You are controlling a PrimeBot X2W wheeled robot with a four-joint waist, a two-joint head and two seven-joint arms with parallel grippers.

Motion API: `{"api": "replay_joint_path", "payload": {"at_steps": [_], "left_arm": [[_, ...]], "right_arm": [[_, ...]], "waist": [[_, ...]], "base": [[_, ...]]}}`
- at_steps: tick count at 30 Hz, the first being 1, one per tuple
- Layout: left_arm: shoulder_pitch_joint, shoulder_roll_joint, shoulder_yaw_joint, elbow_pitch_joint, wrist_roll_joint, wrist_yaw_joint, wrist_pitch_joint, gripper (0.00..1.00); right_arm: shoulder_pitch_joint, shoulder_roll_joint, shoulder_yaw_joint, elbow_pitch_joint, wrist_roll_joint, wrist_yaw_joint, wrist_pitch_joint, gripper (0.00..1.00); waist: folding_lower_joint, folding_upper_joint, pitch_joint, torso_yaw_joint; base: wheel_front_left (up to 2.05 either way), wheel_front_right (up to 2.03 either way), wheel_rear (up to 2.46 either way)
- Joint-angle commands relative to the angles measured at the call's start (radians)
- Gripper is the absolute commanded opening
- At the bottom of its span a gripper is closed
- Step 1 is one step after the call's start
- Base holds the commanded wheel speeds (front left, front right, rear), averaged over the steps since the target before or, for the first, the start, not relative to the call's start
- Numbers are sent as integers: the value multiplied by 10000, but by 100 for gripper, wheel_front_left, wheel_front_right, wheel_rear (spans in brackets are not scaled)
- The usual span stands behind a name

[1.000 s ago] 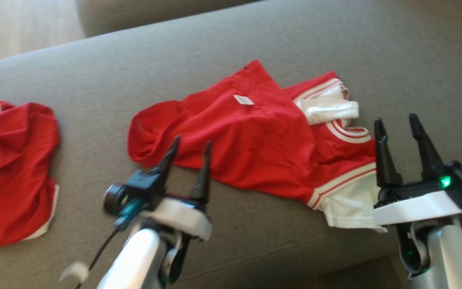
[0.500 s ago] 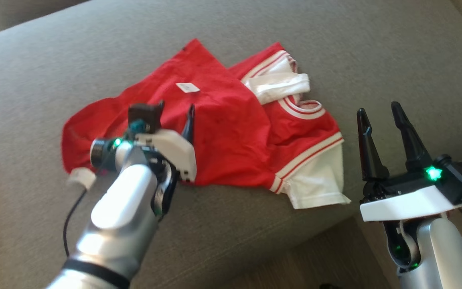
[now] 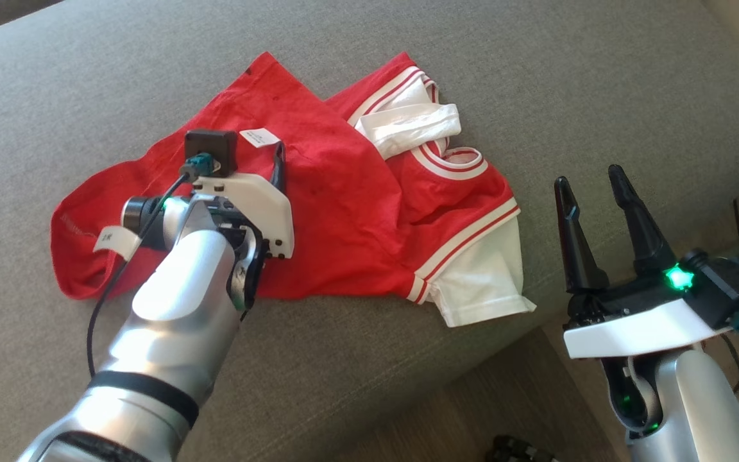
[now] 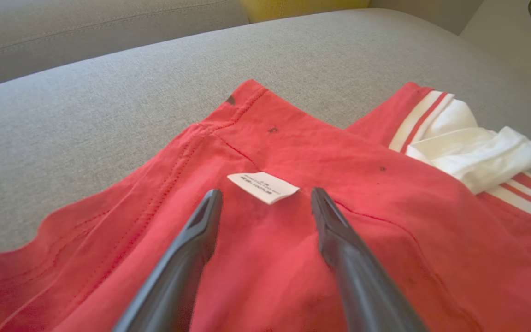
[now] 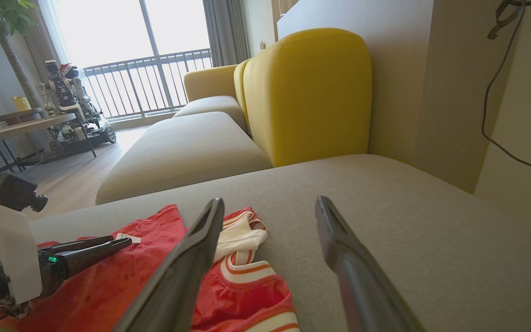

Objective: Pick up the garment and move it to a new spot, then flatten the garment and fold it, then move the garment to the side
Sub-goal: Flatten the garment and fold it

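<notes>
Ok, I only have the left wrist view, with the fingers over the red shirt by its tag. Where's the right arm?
Observer: The right fingers are open and empty. They are to the right of the shirt and not touching it.
Operator: And does any of the shirt hang off the front?
Observer: It doesn't look like it. A white sleeve lies close to the front edge of the sofa, but it appears to rest on the cushion.
</notes>
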State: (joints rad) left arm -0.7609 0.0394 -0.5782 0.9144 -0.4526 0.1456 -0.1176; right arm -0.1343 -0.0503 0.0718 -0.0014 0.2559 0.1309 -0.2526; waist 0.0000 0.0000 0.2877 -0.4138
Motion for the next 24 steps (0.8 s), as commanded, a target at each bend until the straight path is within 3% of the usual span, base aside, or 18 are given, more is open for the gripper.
{"api": "replay_joint_path", "payload": {"at_steps": [1, 8, 18, 19, 20, 21, 24], "left_arm": [[-581, 108, 110, -115, -67, 46, -150, 100], [-994, 108, -194, 170, -548, 25, -249, 100], [-1550, 108, -597, 1104, -939, 389, -216, 100], [-1581, 108, -638, 1164, -983, 381, -235, 77], [-1604, 108, -679, 1210, -1039, 352, -251, 21], [-1609, 108, -736, 1232, -1100, 283, -265, 0], [-1622, 108, -906, 1295, -1260, 124, -315, 0]], "right_arm": [[-246, 0, 158, -340, -12, -2, -90, 100], [-308, 1, 1, -278, 17, -2, -90, 100], [-413, 1, 23, -278, 186, -2, -91, 100], [-417, 1, 24, -275, 197, -2, -91, 100], [-420, 1, 24, -270, 203, -2, -91, 100], [-423, 1, 26, -264, 206, -2, -91, 100], [-428, 1, -12, -262, 209, -2, -91, 100]], "waist": [[0, 0, 40, -36], [0, 0, 136, -150], [0, 0, 310, -320], [0, 0, 320, -330], [0, 0, 325, -337], [0, 0, 326, -343], [0, 0, 320, -323]], "base": [[0, 0, 0], [0, 0, 0], [0, 0, 0], [0, 0, 0], [0, 0, 0], [0, 0, 0], [0, 0, 0]]}}
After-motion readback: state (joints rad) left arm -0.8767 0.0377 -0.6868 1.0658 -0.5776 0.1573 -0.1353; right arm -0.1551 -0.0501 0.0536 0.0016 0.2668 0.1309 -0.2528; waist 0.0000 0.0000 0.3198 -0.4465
